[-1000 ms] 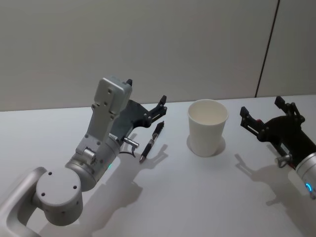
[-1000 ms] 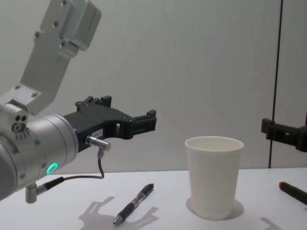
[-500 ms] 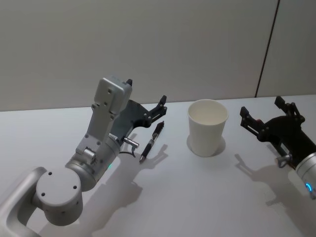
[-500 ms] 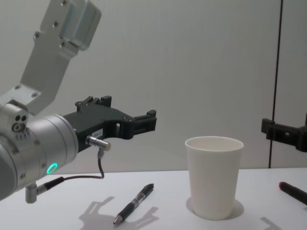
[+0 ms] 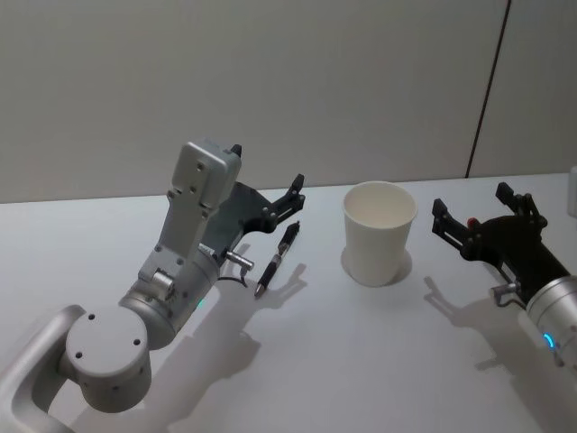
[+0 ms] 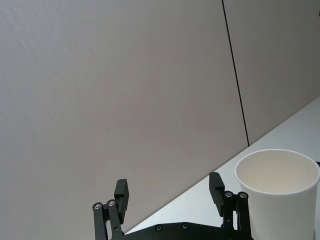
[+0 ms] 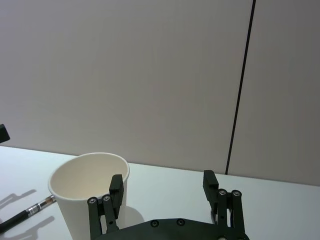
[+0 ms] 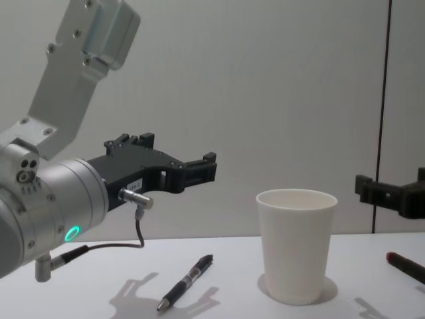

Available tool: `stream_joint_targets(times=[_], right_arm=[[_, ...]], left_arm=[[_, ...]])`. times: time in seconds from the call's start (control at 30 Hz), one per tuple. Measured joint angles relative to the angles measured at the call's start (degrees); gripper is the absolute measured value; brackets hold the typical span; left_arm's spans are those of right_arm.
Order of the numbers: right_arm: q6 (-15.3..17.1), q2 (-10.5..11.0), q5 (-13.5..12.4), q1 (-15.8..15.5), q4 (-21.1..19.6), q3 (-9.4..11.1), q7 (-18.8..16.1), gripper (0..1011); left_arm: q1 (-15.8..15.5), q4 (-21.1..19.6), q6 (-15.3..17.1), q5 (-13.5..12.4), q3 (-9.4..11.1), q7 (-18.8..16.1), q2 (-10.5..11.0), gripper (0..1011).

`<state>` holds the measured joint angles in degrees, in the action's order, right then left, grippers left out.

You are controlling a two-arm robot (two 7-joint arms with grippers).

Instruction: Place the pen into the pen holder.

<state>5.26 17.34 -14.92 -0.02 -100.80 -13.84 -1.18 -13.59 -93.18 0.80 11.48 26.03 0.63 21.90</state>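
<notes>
A black pen (image 5: 277, 259) lies on the white table, left of the pen holder, a white paper cup (image 5: 379, 233) standing upright. From the chest the pen (image 8: 186, 282) lies in front of and below my left gripper (image 8: 178, 156), with the cup (image 8: 295, 246) to its right. My left gripper (image 5: 267, 166) hovers open above the pen's far end, holding nothing. The left wrist view has its open gripper (image 6: 169, 186) and the cup (image 6: 277, 195). My right gripper (image 5: 471, 202) is open and empty, right of the cup and pointing toward it (image 7: 163, 180).
A second dark pen with a red tip (image 8: 406, 266) lies on the table at the far right, under my right gripper. A grey wall with a dark vertical seam (image 5: 487, 90) stands behind the table.
My right gripper has shifted a little to the left, toward the cup. The left arm, the pen and the cup have not moved.
</notes>
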Motion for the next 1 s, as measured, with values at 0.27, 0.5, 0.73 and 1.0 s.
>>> stream_joint_targets(times=[0.27, 0.5, 0.73, 1.0], right_arm=[[5.27, -0.03, -0.34, -0.56, -1.85, 0.31, 2.9, 1001], [10.51, 1.6, -2.29, -0.5, -4.7, 2.22, 3.91, 1002], [15.55, 3.14, -4.5, 1.37, -6.47, 4.22, 3.2, 1001], [20.93, 3.53, -4.89, 5.23, -5.13, 4.92, 0.58, 1002]], left_arm=[[0.0, 0.0, 0.0, 0.0, 0.0, 0.0, 0.0, 1001], [0.0, 0.0, 0.0, 0.0, 0.0, 0.0, 0.0, 1001], [0.0, 0.0, 0.0, 0.0, 0.0, 0.0, 0.0, 1001], [0.0, 0.0, 0.0, 0.0, 0.0, 0.0, 0.0, 1001]])
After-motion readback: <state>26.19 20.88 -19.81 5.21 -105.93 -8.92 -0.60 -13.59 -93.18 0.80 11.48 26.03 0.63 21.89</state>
